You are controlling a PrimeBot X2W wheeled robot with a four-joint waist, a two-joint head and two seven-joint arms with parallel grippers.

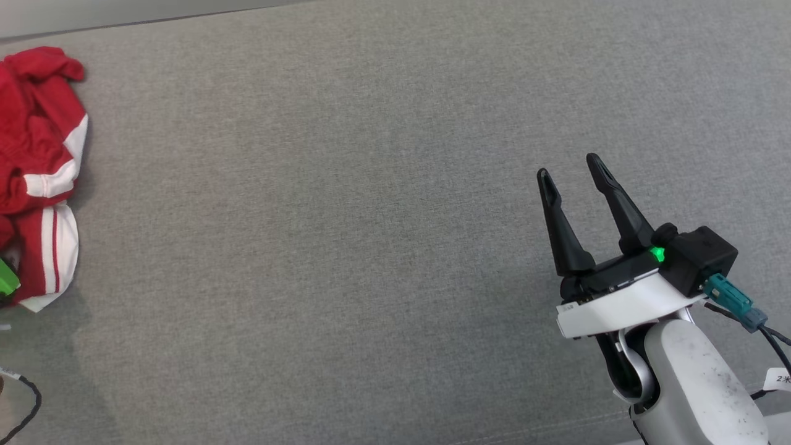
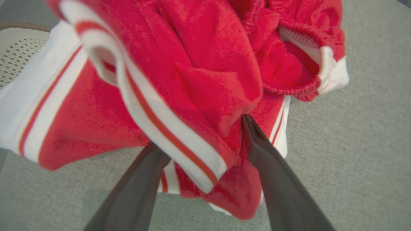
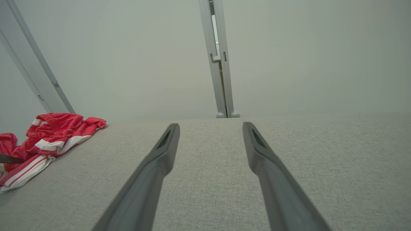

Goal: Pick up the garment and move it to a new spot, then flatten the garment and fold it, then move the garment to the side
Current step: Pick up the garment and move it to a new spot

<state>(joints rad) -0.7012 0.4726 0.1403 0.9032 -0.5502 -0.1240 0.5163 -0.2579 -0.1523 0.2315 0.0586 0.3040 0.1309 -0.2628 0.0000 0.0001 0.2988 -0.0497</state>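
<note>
The garment (image 1: pixel 37 123) is a crumpled red piece with white stripes, lying on the grey cloth surface (image 1: pixel 371 216) at the far left edge of the head view. Seen from the left wrist, my left gripper (image 2: pixel 198 131) is open, its two dark fingers wide apart and pushed into the garment (image 2: pixel 208 64), with a striped fold lying between them. My right gripper (image 1: pixel 569 168) is open and holds nothing, hovering over bare cloth at the lower right, far from the garment. In the right wrist view the right gripper (image 3: pixel 211 125) points across the surface, with the garment (image 3: pixel 54 134) at the far left.
A white perforated object (image 2: pixel 16 51) stands beyond the garment in the left wrist view. A black cable (image 1: pixel 25 402) loops at the lower left. The surface's far edge (image 1: pixel 154 21) meets a pale wall with a door frame (image 3: pixel 218 64).
</note>
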